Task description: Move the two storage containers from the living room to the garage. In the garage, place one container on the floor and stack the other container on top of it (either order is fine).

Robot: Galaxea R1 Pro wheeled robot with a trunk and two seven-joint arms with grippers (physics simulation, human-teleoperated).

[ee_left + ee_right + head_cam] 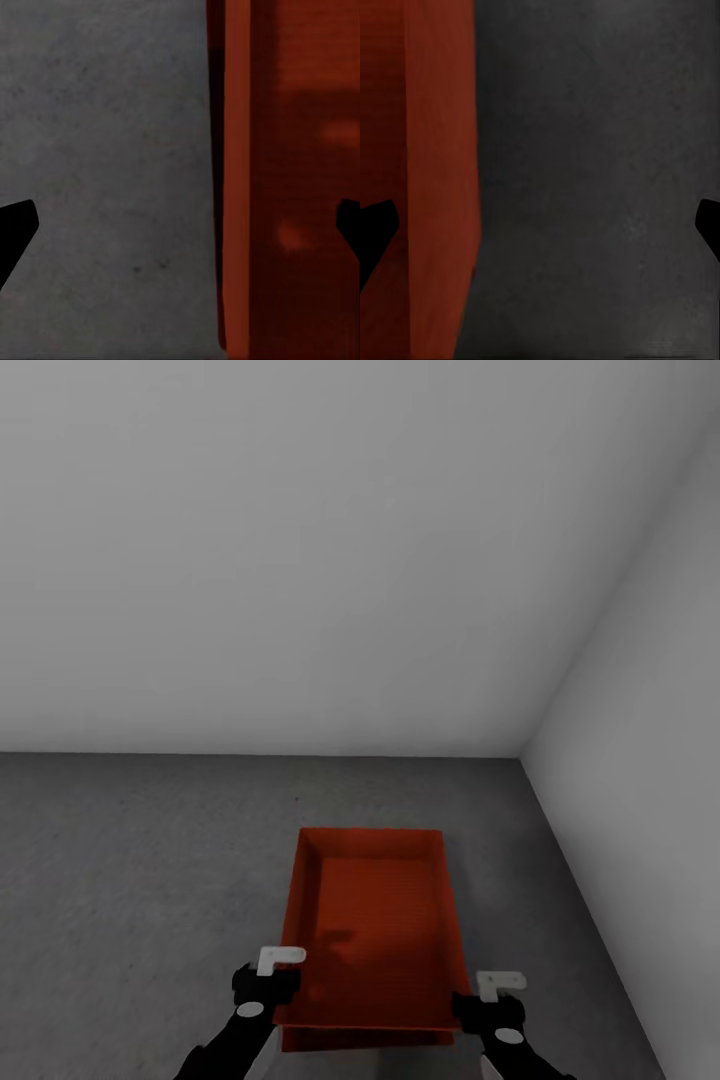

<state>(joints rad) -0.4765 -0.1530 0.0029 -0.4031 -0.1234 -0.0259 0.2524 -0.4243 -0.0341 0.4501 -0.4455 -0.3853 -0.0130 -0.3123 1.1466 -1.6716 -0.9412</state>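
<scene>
Concrete floor (120, 880) (mottled grey), white walls (300, 560)

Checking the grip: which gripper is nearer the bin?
Neither clearly: the left gripper straddles the bin's left wall, the right gripper its right wall, both open.

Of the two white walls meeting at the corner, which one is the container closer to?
The right-hand wall; the storage container sits on the floor nearer it than the far wall.
</scene>
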